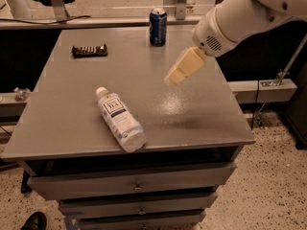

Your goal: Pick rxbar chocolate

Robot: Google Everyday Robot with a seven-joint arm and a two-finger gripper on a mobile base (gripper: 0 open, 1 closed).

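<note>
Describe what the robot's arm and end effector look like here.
The arm is a thick, rounded white shell with a patch of small holes near the wrist. The end effector, above the right side of the table, is pale cream, blocky and tapering. No cables or lettering show.
</note>
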